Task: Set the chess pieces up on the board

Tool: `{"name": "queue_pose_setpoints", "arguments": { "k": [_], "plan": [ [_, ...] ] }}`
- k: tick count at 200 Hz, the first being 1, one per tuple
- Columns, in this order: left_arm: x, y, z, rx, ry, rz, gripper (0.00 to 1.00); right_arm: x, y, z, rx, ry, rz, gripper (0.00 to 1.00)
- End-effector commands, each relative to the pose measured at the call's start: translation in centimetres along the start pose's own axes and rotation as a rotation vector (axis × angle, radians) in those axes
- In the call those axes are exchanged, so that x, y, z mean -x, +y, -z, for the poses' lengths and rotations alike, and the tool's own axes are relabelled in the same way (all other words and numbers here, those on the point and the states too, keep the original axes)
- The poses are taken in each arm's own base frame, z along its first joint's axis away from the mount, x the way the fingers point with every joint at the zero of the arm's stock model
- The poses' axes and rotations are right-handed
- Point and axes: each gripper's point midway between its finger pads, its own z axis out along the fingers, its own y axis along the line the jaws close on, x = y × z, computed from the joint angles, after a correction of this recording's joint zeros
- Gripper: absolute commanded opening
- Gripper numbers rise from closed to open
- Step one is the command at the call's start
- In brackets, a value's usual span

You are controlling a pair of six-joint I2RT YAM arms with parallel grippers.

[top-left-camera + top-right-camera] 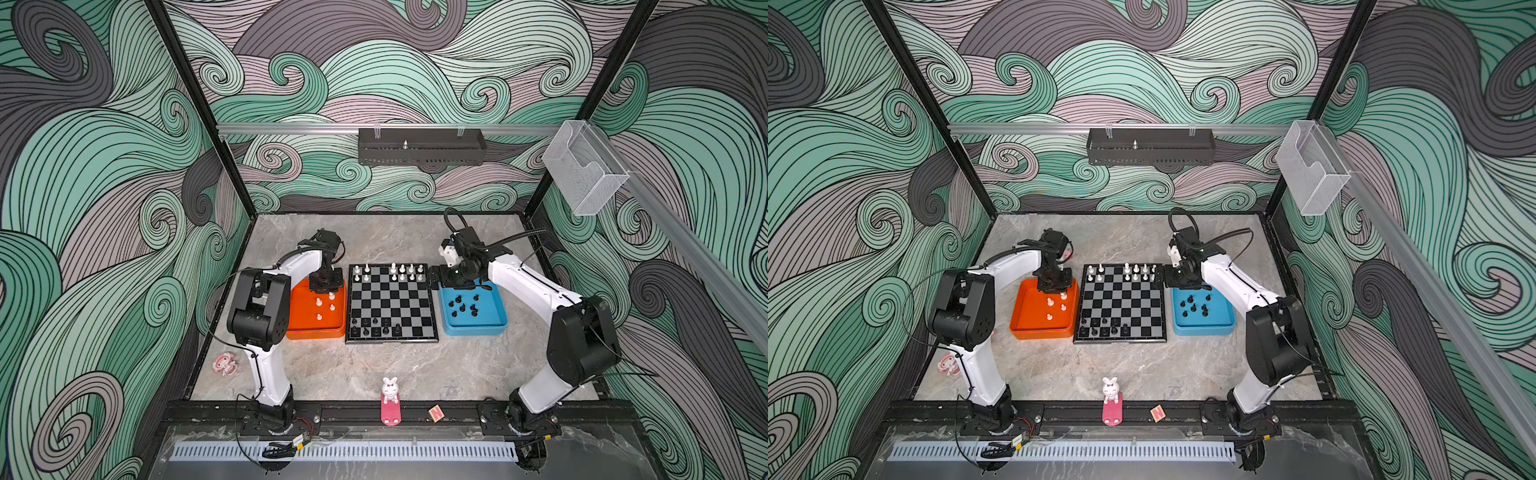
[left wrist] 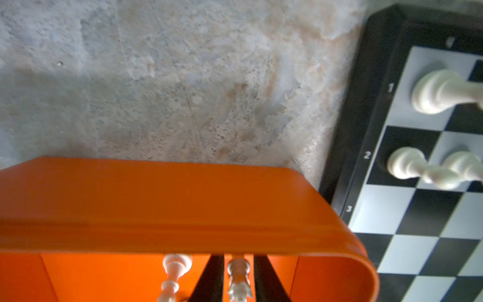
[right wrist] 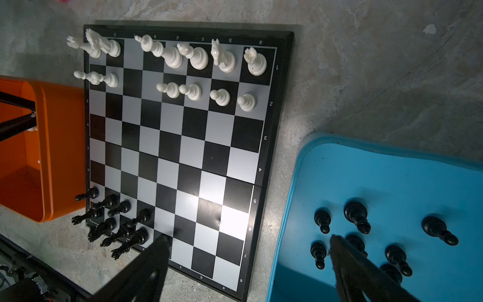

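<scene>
Bunny point(image 1: 390, 390) front; orange tray point(image 1: 299, 329): white pcs point(image 1: 332, 307); blue tray point(image 1: 473, 331): black pcs point(image 1: 462, 308)

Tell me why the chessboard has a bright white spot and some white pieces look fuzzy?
In the right wrist view, glare washes out a patch of the board; in the left wrist view, the white pieces on the board are blurry, probably too near the camera; in both top views things look sharp, though the black posts splay outward.
</scene>
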Motion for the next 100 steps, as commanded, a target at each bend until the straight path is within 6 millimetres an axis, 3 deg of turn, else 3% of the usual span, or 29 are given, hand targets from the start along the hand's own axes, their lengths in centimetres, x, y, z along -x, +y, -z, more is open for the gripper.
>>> {"name": "queue_pose_setpoints", "arguments": {
  "k": [1,60,100],
  "plan": [
    [0.2,-0.1,0.3,0.018,0.009,-0.008,0.21,-0.3,-0.4,-0.5,0.0,0.015,0.001,0.95],
    [0.2,0.1,0.6,0.031,0.013,-0.014,0.12,-0.4,-0.4,-0.5,0.002,0.015,0.001,0.95],
    [0.3,0.5,2.2,0.062,0.0,-0.032,0.1,-0.3,-0.4,-0.5,0.001,0.012,0.003,0.95]
  ]
}}
